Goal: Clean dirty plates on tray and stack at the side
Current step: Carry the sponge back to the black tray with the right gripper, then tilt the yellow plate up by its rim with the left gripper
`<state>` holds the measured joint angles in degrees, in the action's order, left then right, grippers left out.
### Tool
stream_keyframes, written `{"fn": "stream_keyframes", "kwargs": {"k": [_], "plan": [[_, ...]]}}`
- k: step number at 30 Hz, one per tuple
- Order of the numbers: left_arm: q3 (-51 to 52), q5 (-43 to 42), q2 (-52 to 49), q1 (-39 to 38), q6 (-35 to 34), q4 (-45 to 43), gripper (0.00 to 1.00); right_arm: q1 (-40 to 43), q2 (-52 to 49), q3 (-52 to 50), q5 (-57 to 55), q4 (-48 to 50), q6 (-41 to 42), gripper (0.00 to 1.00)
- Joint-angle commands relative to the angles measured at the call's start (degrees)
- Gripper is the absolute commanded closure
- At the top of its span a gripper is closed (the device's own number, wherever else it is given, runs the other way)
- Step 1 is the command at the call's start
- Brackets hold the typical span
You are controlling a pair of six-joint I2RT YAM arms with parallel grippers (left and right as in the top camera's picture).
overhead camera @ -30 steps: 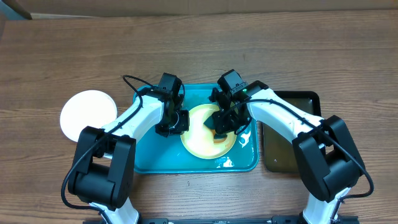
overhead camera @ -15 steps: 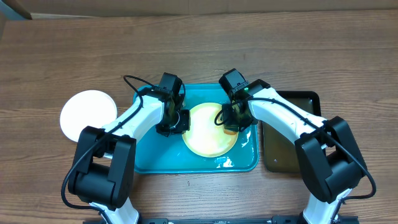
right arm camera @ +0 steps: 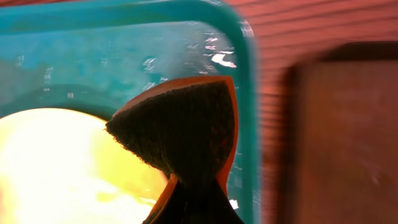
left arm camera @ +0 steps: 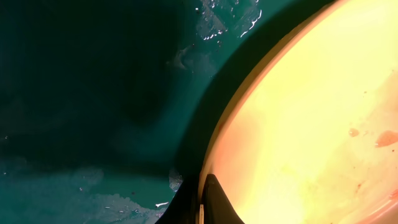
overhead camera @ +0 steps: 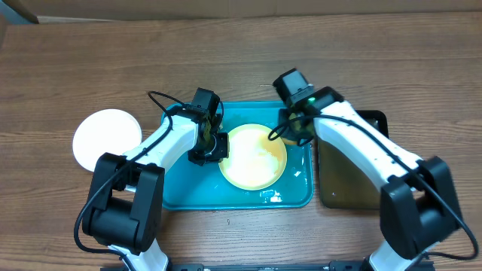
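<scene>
Pale yellow-green plate (overhead camera: 254, 156) lying flat at centre of overhead frame, inside teal tray (overhead camera: 181, 192); orange-red flecks (left arm camera: 385, 137) visible at right edge of left wrist view, so wiping judged unfinished; plate's left rim pinched by left pincer (overhead camera: 217, 146), closed onto it, likely to stop sliding under scrubbing; folded sponge (right arm camera: 180, 124) gripped tight in right pincer (right arm camera: 193, 202), held over tray's upper right corner beside plate; white plate (overhead camera: 106, 138) set apart on counter (overhead camera: 226, 53) at frame left, apparently stack start.
</scene>
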<state>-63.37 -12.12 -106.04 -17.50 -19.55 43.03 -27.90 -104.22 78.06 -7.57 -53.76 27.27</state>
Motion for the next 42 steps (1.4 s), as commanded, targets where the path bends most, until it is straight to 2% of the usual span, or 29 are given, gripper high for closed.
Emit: {"fn": "stream_keyframes", "kwargs": {"k": [1, 5, 12, 19, 24, 30, 35, 42], "plan": [[1.3, 5.1, -2.3, 0.6, -0.2, 0.4, 0.96, 1.6, 2.3, 1.5, -2.3, -3.1, 2.0, 0.96], [0.2, 6.0, -1.8, 0.7, -0.2, 1.2, 0.96, 4.7, 2.3, 1.5, -2.3, -9.1, 4.0, 0.96], [-2.6, 15.4, 5.0, 0.6, -1.5, 5.3, 0.96, 13.7, 3.1, 1.4, -0.8, -13.5, 4.9, 0.96], [-2.8, 23.5, 16.7, -1.2, -3.4, 5.1, 0.96, 20.9, 3.2, -0.2, 5.6, -13.5, -3.6, 0.96], [-2.8, 29.3, 22.6, -3.7, -3.4, 5.1, 0.96, 22.3, 3.2, -4.1, 5.9, -12.3, -3.7, 0.96], [-2.8, 42.6, 26.7, -8.7, -2.8, 5.1, 0.96, 22.3, 3.2, -8.5, 8.6, -7.1, -4.3, 0.96], [-2.8, 61.3, 27.7, -16.3, -1.5, 3.9, 0.96, 22.3, 3.2, -10.3, 8.8, -5.0, -4.9, 0.96], [-2.8, 68.2, 27.6, -23.5, 5.9, -0.2, 0.96, 22.3, 3.2, -10.3, 8.8, -3.5, -6.9, 0.96]]}}
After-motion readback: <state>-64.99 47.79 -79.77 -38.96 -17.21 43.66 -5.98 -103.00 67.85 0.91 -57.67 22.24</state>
